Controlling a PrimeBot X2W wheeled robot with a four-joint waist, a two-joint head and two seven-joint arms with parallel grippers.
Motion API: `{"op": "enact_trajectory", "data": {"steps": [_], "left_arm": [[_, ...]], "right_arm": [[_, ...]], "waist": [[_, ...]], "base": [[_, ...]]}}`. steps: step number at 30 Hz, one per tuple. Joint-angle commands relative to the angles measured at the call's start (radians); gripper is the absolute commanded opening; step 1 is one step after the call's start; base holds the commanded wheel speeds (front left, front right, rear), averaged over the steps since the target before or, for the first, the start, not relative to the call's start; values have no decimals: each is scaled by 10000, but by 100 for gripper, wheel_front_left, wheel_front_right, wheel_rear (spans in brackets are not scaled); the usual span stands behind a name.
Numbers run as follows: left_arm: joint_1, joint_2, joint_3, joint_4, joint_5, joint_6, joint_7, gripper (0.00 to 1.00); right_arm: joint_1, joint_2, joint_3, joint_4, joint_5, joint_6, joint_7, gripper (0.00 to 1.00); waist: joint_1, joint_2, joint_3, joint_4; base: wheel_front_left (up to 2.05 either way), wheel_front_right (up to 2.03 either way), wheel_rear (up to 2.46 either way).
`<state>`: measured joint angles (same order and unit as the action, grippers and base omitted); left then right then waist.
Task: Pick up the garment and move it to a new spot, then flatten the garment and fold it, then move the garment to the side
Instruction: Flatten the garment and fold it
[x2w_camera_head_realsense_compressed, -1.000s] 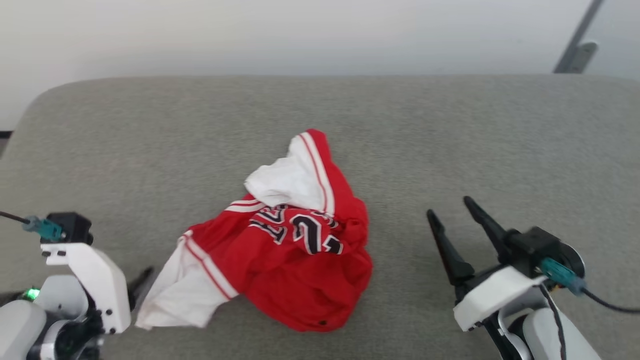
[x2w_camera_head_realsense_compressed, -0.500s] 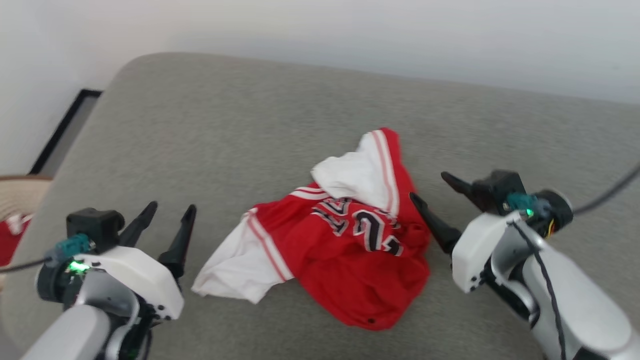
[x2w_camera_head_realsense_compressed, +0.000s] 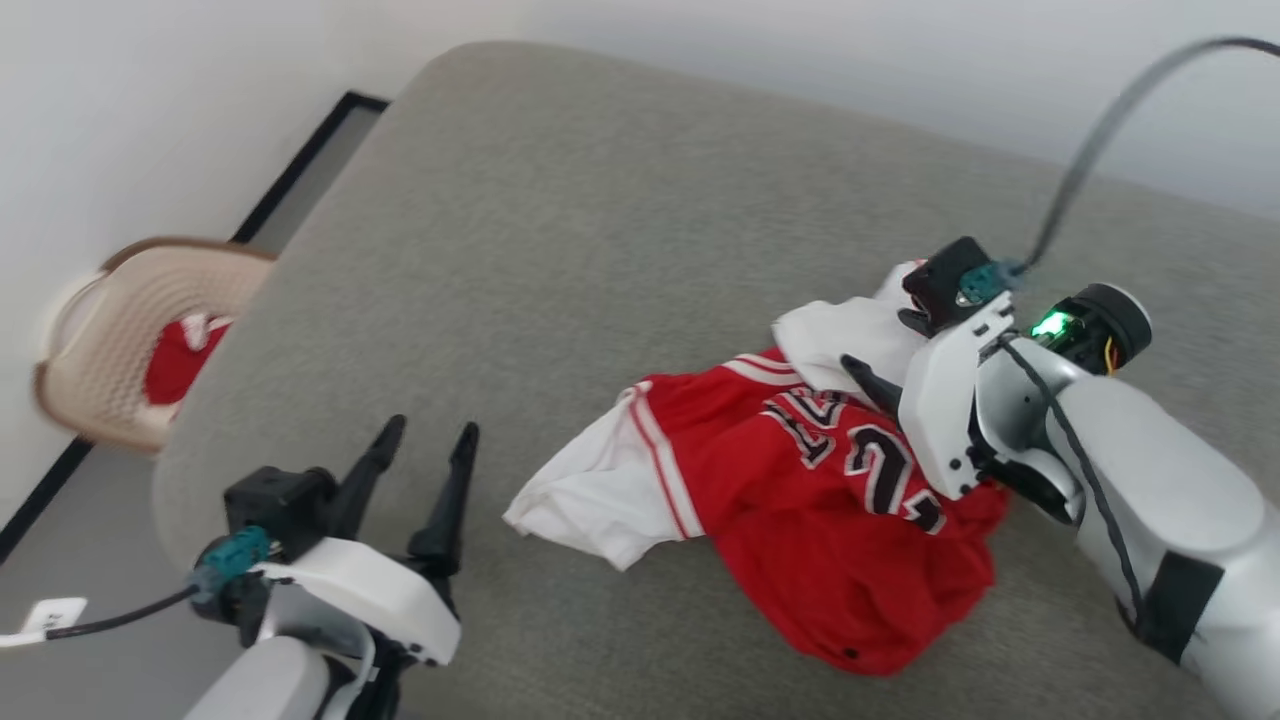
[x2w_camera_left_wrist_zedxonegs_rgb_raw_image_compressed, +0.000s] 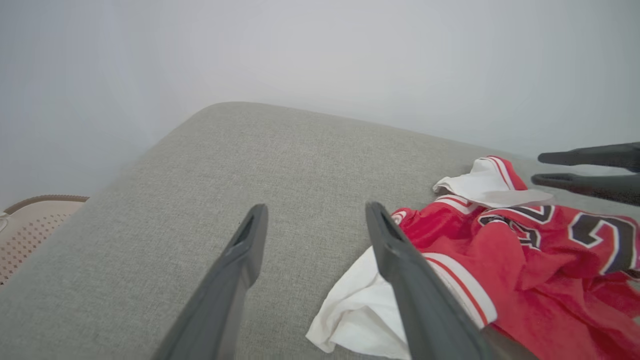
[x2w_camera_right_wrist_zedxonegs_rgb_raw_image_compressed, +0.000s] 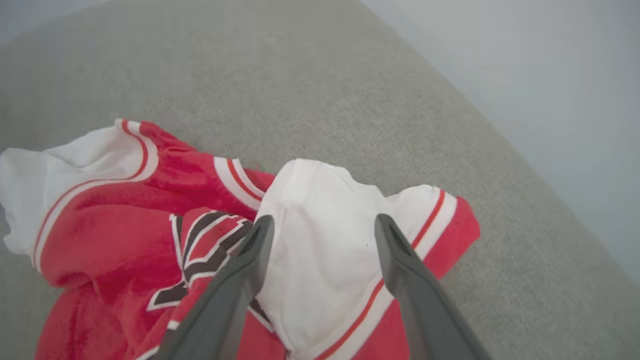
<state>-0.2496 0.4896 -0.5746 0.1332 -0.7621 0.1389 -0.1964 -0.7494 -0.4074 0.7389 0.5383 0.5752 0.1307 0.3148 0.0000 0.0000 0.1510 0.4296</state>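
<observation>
Head view: shirt (x2w_camera_head_realsense_compressed: 830, 500) crumpled on grey cushion (x2w_camera_head_realsense_compressed: 560, 200), right of centre; left gripper (x2w_camera_head_realsense_compressed: 432, 430) jaws released, near its white sleeve, not touching. Left wrist view: same sleeve beside one finger. Right wrist view: right gripper (x2w_camera_right_wrist_zedxonegs_rgb_raw_image_compressed: 324, 222) jaws released, straddling the other white sleeve; contact unclear.

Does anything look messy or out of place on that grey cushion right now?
Yes: the garment lies crumpled in a heap on the grey cushion, with one white sleeve bunched up against the chest number and the lettering creased. It is far from flat. Nothing looks spilled or torn.
</observation>
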Motion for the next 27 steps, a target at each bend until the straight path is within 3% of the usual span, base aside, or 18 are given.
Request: {"op": "enact_trajectory", "data": {"steps": [1, 11, 12, 13, 21, 27], "left_arm": [[-150, -233, -48, 176, -32, -142, -160, 100], [-382, -972, -116, 950, 19, -585, -531, 100], [-381, -1018, -85, 1019, 39, -621, -565, 100], [-392, -1061, -54, 1086, 63, -660, -596, 100], [-99, -1225, 500, 1310, 373, -873, -694, 100], [371, -1267, 1139, 1149, 751, -1055, -699, 100]], "right_arm": [[-357, -60, 326, 486, 176, -1, 378, 100], [-1265, 63, 1660, 2164, 1281, -1, 2107, 100], [-1339, 58, 1756, 2254, 1366, -1, 2103, 47], [-1391, 50, 1851, 2338, 1442, -1, 2075, 0], [-1954, -294, 1793, 2404, 2247, -1, 1421, 0], [-1704, -1083, 751, 2365, 2951, -1, 384, 0]], "waist": [[0, 0, 224, 443], [0, 0, 480, 1070], [0, 0, 502, 1099], [0, 0, 520, 1116], [0, 0, 473, 878], [0, 0, 241, 477]], "base": [[0, 0, 0], [0, 0, 0], [0, 0, 0], [0, 0, 0], [0, 0, 0], [0, 0, 0]]}}
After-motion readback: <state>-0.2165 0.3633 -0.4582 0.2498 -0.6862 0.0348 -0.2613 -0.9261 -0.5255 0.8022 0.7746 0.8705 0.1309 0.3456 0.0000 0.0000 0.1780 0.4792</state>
